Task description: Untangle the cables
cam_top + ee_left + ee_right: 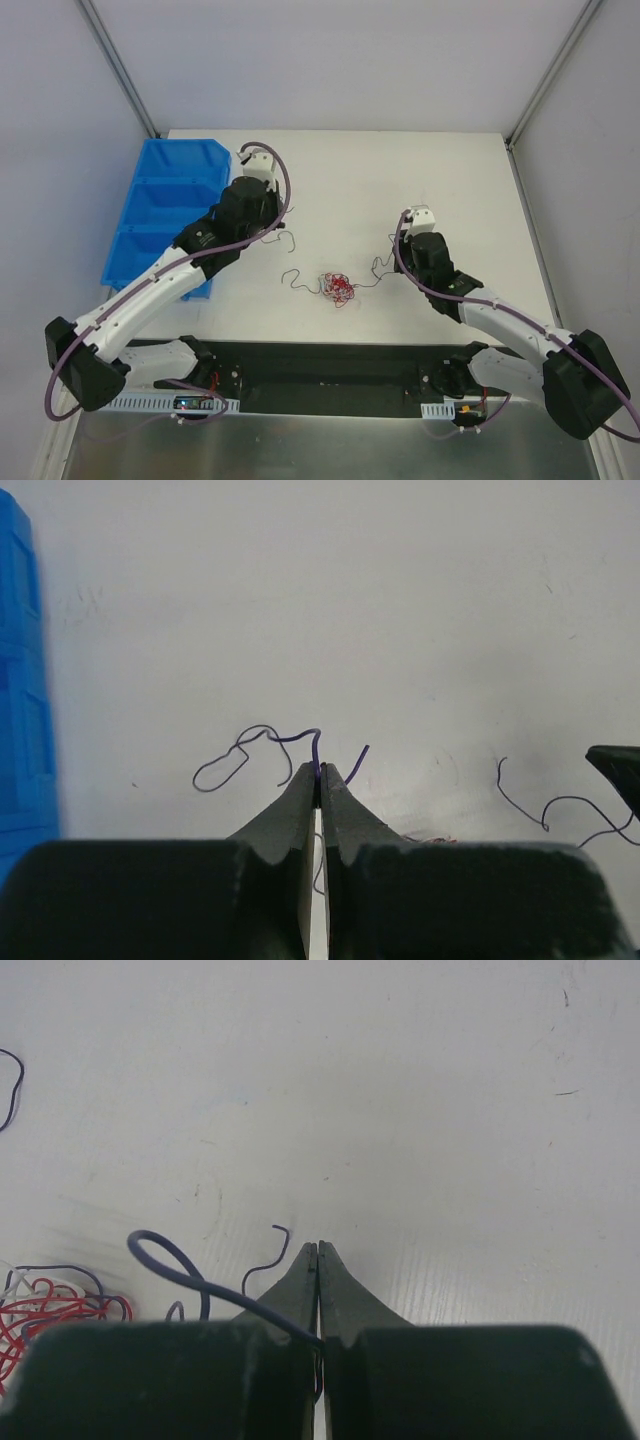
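Where cables (337, 288) clump, left claw (320, 772), right claw (318, 1248) flanking

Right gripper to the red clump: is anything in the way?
Nothing solid visible. Between the right gripper and the red clump there is only bare table and the looped dark wire the gripper itself is pinching.

Robotics lab cell: white desk (400, 170) walled by pale panels (350, 60), aluminium struts (120, 68) at its far corners, blue bins (165, 215) at its left edge, robot arms (160, 290) bolted along its near edge.
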Controlling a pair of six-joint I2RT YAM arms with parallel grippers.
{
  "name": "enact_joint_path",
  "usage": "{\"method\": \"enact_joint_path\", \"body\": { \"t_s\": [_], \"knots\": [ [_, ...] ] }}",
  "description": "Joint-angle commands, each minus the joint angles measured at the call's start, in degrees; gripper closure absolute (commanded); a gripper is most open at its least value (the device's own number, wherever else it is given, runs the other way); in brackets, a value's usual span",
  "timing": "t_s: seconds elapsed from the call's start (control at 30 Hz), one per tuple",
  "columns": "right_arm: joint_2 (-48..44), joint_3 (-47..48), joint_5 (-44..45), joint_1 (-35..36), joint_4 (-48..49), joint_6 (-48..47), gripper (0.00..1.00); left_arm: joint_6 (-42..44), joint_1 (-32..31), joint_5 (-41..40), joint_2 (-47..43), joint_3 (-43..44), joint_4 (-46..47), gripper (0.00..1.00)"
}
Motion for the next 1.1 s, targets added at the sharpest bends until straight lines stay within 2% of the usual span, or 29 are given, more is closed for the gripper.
{"method": "enact_joint_path", "body": {
  "t_s": [0.0, 0.1, 0.23, 0.27, 0.4, 0.57, 0.73, 0.9, 0.93, 1.0, 1.07],
  "knots": [
    [0.33, 1.1, -0.61, -0.31, 2.78, -0.59, 0.99, -6.91, 4.65, 6.14, 6.33, 1.59, 1.73, 1.0],
    [0.77, 1.28, -0.62, -0.4, 2.69, -0.5, 0.99, -11.92, 9.67, 15.81, 12.13, 2.47, 1.65, 1.0],
    [1.38, 1.36, -1.22, -0.4, 3.04, -0.15, 0.99, -17.64, 13.63, 20.31, 18.63, 1.59, 1.56, 1.0],
    [1.74, 1.45, -1.84, -0.4, 3.3, -0.06, 0.99, -17.83, 14.16, 20.32, 20.48, 1.68, 1.73, 1.0],
    [4.02, 1.63, -2.9, -0.4, 5.14, -0.41, 0.99, -18.18, 16.1, 29.96, 28.83, 3.96, 1.21, 1.0],
    [5.52, 3.03, -3.43, -0.49, 5.15, -0.77, 0.99, -19.41, 16.01, 32.36, 35.25, 3.62, 1.03, 1.0],
    [6.13, 3.03, -2.2, -0.57, 5.59, -1.12, 0.99, -17.75, 15.31, 31.04, 34.39, 1.51, 1.12, 0.99],
    [6.58, 3.74, -3.78, -0.57, 5.06, -1.29, 0.99, -16.51, 14.96, 30.33, 30.0, -1.04, 0.94, 0.75],
    [6.4, 3.65, -3.52, -0.57, 5.06, -1.21, 0.99, -16.6, 14.96, 30.42, 28.42, -1.39, 0.33, 0.67],
    [6.4, 3.39, -3.16, -0.57, 5.06, -1.12, 0.99, -16.77, 14.96, 29.9, 25.61, -2.71, -0.37, 0.4],
    [6.4, 3.65, -3.25, -0.57, 4.36, -1.38, 0.99, -16.16, 15.04, 27.8, 22.01, -4.29, -0.9, 0.24]
  ]
}}
